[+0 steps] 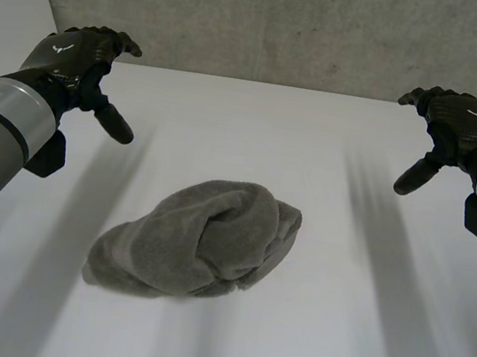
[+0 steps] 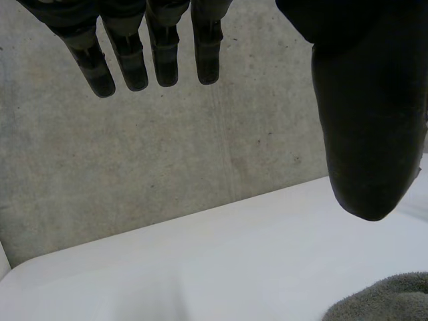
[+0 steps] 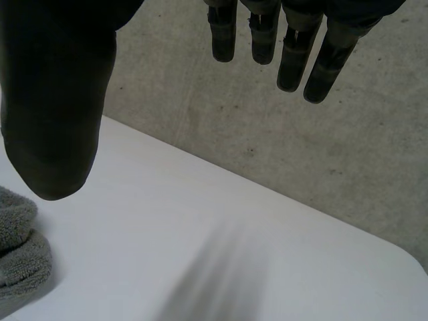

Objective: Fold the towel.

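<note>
Two black hands were held raised above the white surface (image 1: 358,340), one out to each side, and nothing was gripped by either. The left hand (image 1: 69,59) was seen hovering over the far left of the surface, its fingers (image 2: 162,57) straight and hanging loose, the thumb set wide of them. The right hand (image 1: 463,118) was mirrored at the far right, fingers (image 3: 294,60) likewise straight, thumb held well off.

Between the two and nearer the front, the crumpled grey terry towel (image 1: 197,244) was seen lying in a rumpled heap on the surface, bunched over itself and well apart from both hands. No clean edge or corner could be made out in the heap.

The task was judged to be at its very start: no fold had been laid, and the approach was the step in hand. For the next move, both hands would need to be lowered and brought inward to the heap, and an outer edge pinched at each side. The cloth would then have to be drawn out flat before any fold was attempted. Care would be called for so that one layer alone was caught, since the folds were piled thickly.
</note>
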Available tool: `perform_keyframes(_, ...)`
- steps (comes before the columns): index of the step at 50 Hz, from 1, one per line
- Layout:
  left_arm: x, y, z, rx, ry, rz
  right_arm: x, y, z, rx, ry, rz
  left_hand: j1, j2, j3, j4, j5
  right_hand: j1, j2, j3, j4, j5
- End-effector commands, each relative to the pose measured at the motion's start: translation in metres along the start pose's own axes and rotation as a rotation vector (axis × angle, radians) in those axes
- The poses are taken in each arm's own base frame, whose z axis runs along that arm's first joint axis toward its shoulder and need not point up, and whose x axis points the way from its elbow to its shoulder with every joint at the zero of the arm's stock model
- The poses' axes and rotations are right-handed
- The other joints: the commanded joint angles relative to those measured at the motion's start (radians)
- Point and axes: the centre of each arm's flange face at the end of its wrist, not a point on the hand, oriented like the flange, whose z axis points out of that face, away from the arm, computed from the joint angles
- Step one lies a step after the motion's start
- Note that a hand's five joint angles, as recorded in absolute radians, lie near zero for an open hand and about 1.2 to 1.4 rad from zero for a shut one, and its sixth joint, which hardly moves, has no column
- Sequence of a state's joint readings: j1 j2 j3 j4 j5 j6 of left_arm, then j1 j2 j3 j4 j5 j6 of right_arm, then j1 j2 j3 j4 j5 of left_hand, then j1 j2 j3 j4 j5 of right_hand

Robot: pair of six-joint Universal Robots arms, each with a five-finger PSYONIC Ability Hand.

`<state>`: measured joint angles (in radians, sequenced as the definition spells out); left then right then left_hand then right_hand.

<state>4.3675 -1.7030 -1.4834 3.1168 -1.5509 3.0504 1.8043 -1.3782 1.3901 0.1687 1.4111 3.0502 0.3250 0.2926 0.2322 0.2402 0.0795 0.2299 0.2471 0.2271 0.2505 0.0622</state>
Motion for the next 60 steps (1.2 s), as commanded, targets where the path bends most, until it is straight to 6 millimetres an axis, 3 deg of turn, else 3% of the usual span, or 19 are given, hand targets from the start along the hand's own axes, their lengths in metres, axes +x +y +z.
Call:
perform_keyframes(1, 0.0, 0.0, 0.0, -0.001, -0.001, 0.002, 0.0, -0.001, 0.0, 0.002, 0.002, -0.001, -0.097, -0.064, -0.058, -0.066, -0.026, -0.055, -0.073, -0.053, -0.076, -0.062)
perform_keyframes(17, 0.008, 0.02, -0.01, -0.078, 0.037, 0.029, -0.013, 0.005, -0.001, -0.019, -0.091, -0.007, -0.067, -0.035, -0.058, -0.066, 0.004, -0.055, -0.073, -0.053, -0.076, -0.062)
perform_keyframes(21, 0.03, 0.055, -0.042, -0.253, 0.203, 0.184, -0.033, 0.026, -0.001, -0.082, -0.225, -0.028, -0.059, -0.026, -0.058, -0.066, 0.012, -0.055, -0.073, -0.053, -0.076, -0.062)
perform_keyframes(25, 0.034, 0.077, -0.055, -0.325, 0.272, 0.27, -0.062, 0.07, -0.005, -0.246, -0.429, -0.104, -0.07, -0.038, -0.058, -0.066, 0.001, -0.055, -0.073, -0.053, -0.076, -0.062)
perform_keyframes(34, 0.037, 0.137, -0.042, -0.392, 0.29, 0.253, -0.108, 0.124, 0.01, -0.297, -0.558, -0.117, -0.097, -0.064, -0.058, -0.066, -0.026, -0.055, -0.073, -0.053, -0.076, -0.062)
perform_keyframes(36, 0.039, 0.143, -0.038, -0.385, 0.286, 0.242, -0.116, 0.129, 0.011, -0.275, -0.575, -0.117, -0.076, -0.044, -0.058, -0.066, -0.005, 0.072, 0.055, -0.053, -0.076, 0.066)
perform_keyframes(38, 0.04, 0.151, -0.032, -0.373, 0.273, 0.23, -0.128, 0.137, 0.016, -0.239, -0.591, -0.105, -0.053, -0.02, -0.058, -0.066, 0.018, 0.648, 0.63, -0.053, -0.076, 0.641)
perform_keyframes(39, 0.04, 0.156, -0.028, -0.365, 0.264, 0.222, -0.128, 0.137, 0.016, -0.239, -0.591, -0.105, 0.023, 0.055, -0.058, -0.066, 0.094, 0.651, 0.633, -0.053, -0.076, 0.644)
perform_keyframes(40, 0.042, 0.157, -0.025, -0.354, 0.26, 0.218, -0.13, 0.138, 0.018, -0.229, -0.586, -0.093, 0.279, 0.312, -0.058, -0.066, 0.35, 0.965, 0.947, -0.053, -0.076, 0.958)
perform_keyframes(41, 0.042, 0.157, -0.025, -0.354, 0.26, 0.218, -0.13, 0.138, 0.019, -0.229, -0.586, -0.093, 0.282, 0.314, -0.058, -0.066, 0.353, 0.968, 0.951, -0.053, -0.076, 0.961)
perform_keyframes(42, 0.046, 0.156, -0.024, -0.342, 0.264, 0.219, -0.129, 0.136, 0.019, -0.221, -0.581, -0.082, 0.814, 0.846, -0.058, -0.066, 0.885, 1.164, 1.147, -0.053, -0.076, 1.158)
perform_keyframes(43, 0.048, 0.154, -0.024, -0.333, 0.268, 0.22, -0.128, 0.13, 0.018, -0.209, -0.575, -0.074, 1.069, 1.101, -0.058, -0.066, 1.14, 1.166, 1.149, -0.053, -0.076, 1.16)
perform_keyframes(47, 0.05, 0.14, -0.024, -0.292, 0.266, 0.203, -0.121, 0.093, 0.01, -0.125, -0.559, -0.076, 1.071, 1.104, -0.058, -0.066, 1.142, 1.166, 1.149, -0.053, -0.076, 1.16)
perform_keyframes(49, 0.051, 0.123, -0.025, -0.245, 0.269, 0.184, -0.103, 0.05, 0.003, -0.018, -0.524, -0.084, 1.071, 1.104, -0.058, -0.066, 1.142, 1.166, 1.149, -0.053, -0.076, 1.16)
perform_keyframes(51, 0.048, 0.083, -0.025, -0.123, 0.256, 0.152, -0.088, 0.028, 0.005, 0.045, -0.489, -0.09, 1.071, 1.104, -0.058, -0.066, 1.142, 1.166, 1.149, -0.053, -0.076, 1.16)
perform_keyframes(52, 0.048, 0.083, -0.025, -0.122, 0.256, 0.152, -0.075, 0.01, 0.01, 0.097, -0.461, -0.097, 1.071, 1.104, -0.058, -0.066, 1.142, 1.166, 1.149, -0.053, -0.076, 1.16)
perform_keyframes(55, 0.02, 0.032, -0.002, 0.031, 0.164, 0.114, -0.053, -0.01, 0.031, 0.162, -0.429, -0.105, 1.071, 1.104, -0.058, -0.066, 1.142, 1.166, 1.149, -0.053, -0.076, 1.16)
perform_keyframes(58, 0.011, 0.025, 0.01, 0.051, 0.148, 0.109, -0.047, 0.002, 0.061, 0.148, -0.414, -0.116, 1.071, 1.104, -0.058, -0.066, 1.142, 1.166, 1.149, -0.053, -0.076, 1.16)
perform_keyframes(60, -0.001, 0.044, 0.032, -0.013, 0.143, 0.109, -0.045, 0.012, 0.073, 0.133, -0.411, -0.124, 1.071, 1.104, -0.058, -0.066, 1.142, 1.166, 1.149, -0.053, -0.076, 1.16)
